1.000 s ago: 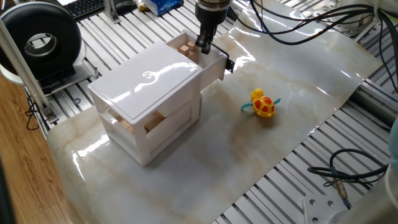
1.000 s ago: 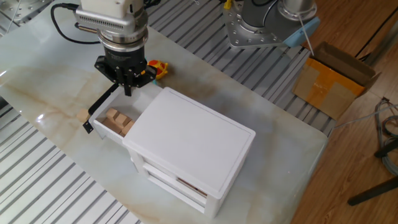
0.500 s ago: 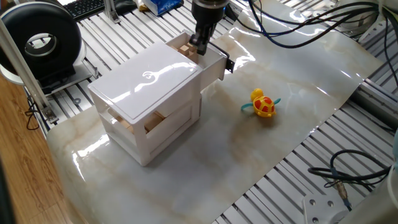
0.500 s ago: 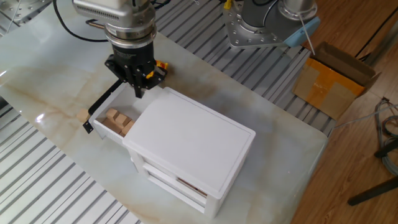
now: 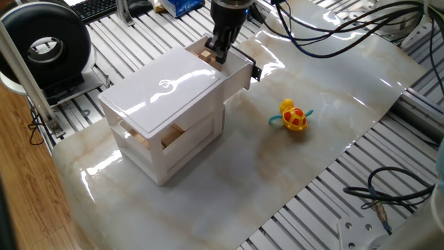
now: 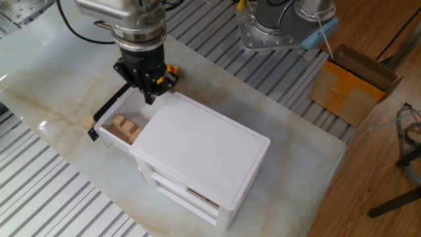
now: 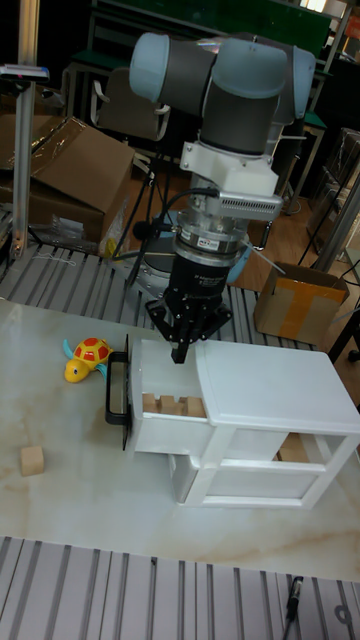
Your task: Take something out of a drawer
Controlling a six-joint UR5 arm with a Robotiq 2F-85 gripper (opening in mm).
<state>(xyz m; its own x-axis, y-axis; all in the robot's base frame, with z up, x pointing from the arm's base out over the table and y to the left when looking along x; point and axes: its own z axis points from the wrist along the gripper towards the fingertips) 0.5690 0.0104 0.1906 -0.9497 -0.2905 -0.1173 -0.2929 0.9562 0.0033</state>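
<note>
The white cabinet [image 5: 166,90] has its upper drawer [image 6: 115,122] pulled out by its black bar handle [image 7: 118,390]. Several light-wood cubes [image 6: 122,129] lie inside the drawer [image 7: 160,425], also seen as cubes [image 7: 170,405] and cubes [image 5: 206,54]. My gripper [image 6: 149,99] hangs point-down over the back of the open drawer [image 5: 236,69], close to the cabinet's top edge. The gripper [image 7: 182,355] has its fingers together and nothing shows between them; the gripper [image 5: 217,54] stands beside the cubes. One more cube [image 7: 32,460] lies on the table by the handle, the same cube [image 6: 87,122].
A yellow-and-red turtle toy [image 5: 293,116] lies on the marble sheet, turtle [image 7: 85,358]. The lower tier [image 7: 290,455] is shut; wood pieces show in the upper tier, behind the pulled-out drawer. A cardboard box [image 6: 355,82], the robot base [image 6: 283,26], a black round device [image 5: 45,45] and cables [image 5: 388,194] ring the table.
The gripper has slid along the open drawer from near its front toward the cabinet, most of it in the first half second. Drawer, cubes and turtle have not moved.
</note>
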